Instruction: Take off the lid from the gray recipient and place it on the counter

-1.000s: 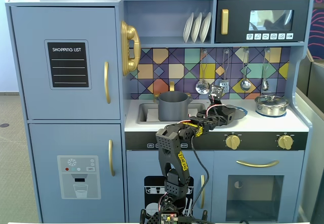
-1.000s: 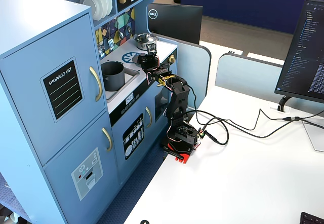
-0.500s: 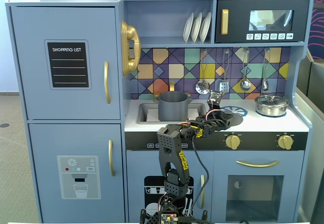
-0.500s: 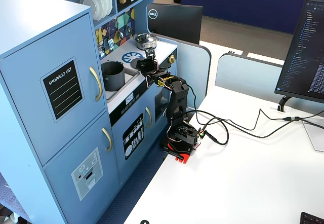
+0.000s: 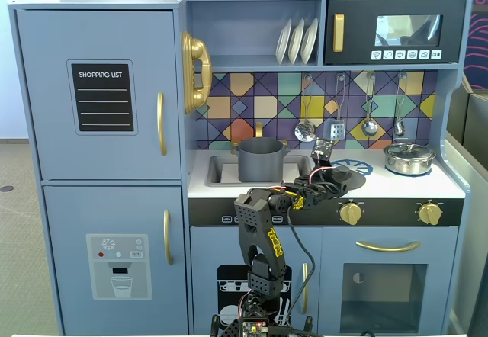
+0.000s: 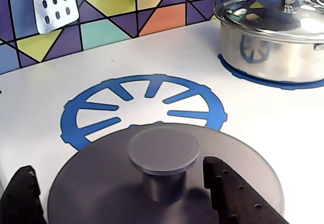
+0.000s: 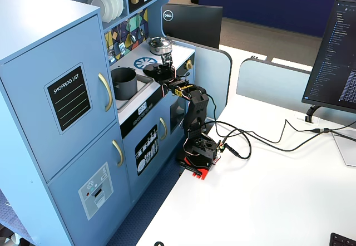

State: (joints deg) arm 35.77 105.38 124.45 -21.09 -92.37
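The dark-gray lid (image 6: 96, 183) lies flat on the white counter (image 6: 263, 127), its rim overlapping the near edge of the blue burner ring (image 6: 144, 105). My gripper (image 6: 117, 165) is open and low over the lid. One black finger (image 6: 20, 198) stands far left of the central knob (image 6: 163, 155), the other finger (image 6: 230, 193) stands just right of it, and neither touches it. The gray recipient (image 5: 261, 159) stands uncovered in the sink, left of my gripper (image 5: 329, 171) in a fixed view. In a fixed view from the side, the recipient (image 7: 123, 83) is also open-topped.
A shiny silver pot (image 6: 271, 46) with its glass lid stands on the right burner, close behind the gray lid. A slotted spatula (image 6: 53, 3) and spoons hang on the tiled wall. Gold knobs (image 5: 350, 213) sit on the front panel under the counter edge.
In the front fixed view the gripper and lid have shifted slightly left and settled lower on the counter. The wrist has tilted up from its pose one second ago.
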